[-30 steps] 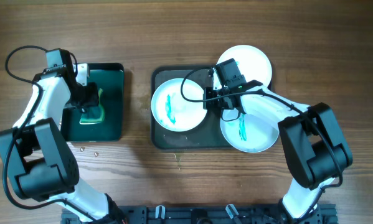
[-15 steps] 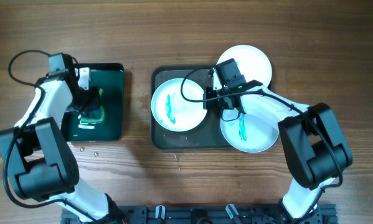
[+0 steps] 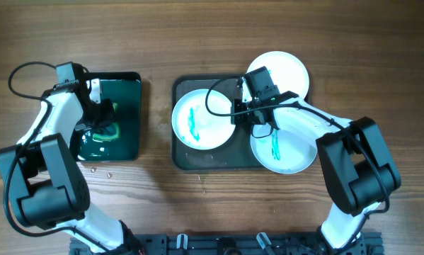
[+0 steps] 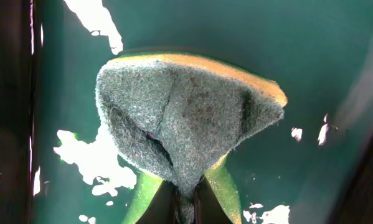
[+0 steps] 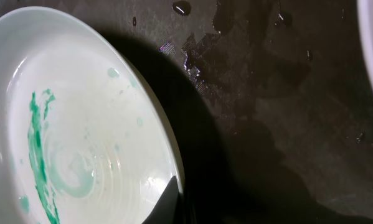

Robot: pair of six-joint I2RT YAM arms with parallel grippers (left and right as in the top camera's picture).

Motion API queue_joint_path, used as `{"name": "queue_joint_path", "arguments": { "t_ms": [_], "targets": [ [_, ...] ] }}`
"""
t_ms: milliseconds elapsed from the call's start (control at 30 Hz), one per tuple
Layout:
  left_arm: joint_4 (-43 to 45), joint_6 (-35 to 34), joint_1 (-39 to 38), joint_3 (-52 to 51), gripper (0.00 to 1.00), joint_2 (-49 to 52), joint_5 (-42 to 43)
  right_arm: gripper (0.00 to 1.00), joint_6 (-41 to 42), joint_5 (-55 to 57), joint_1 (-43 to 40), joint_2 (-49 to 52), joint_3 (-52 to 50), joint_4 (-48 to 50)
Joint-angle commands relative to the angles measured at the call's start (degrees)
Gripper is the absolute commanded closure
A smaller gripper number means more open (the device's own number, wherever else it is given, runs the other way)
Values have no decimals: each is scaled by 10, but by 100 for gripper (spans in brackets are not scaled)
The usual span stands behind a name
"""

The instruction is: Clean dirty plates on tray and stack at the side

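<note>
- The right fingers [image 5: 169,202] are clamped on the rim of a smeared plate [image 3: 288,150]. This plate lies on the left half of the large tray [image 3: 180,157] at the middle of the surface [image 3: 197,35]. From the shadow beneath it, one side is judged to be raised.
- The left fingers [image 4: 225,190] are closed on a sponge [image 4: 180,124], which is held inside the small green tray [image 3: 127,95] near the left edge of the surface.
- A slip is the main risk. The plate is held by a thin rim only, and water is seen on the large tray beside it. If the plate is scrubbed hard, it could pivot in the grip or drop.
- The plate could be tipped if pressure is put on its free side.
- A second smeared plate [image 3: 213,127] lies at the near right corner of the large tray, to the right of the held plate. It could be struck or dripped on if the sponge is carried too far across.
- A third plate [image 3: 289,67] lies at the far right corner of the large tray, close to the right arm. It could be nudged by any swing of that wrist.
</note>
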Motion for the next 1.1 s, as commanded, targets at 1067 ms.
{"name": "queue_joint_path", "arguments": {
  "t_ms": [1067],
  "targets": [
    [-2, -82, -17, -2, 96, 4, 101, 96, 8, 14, 2, 21, 7, -28]
  ]
}}
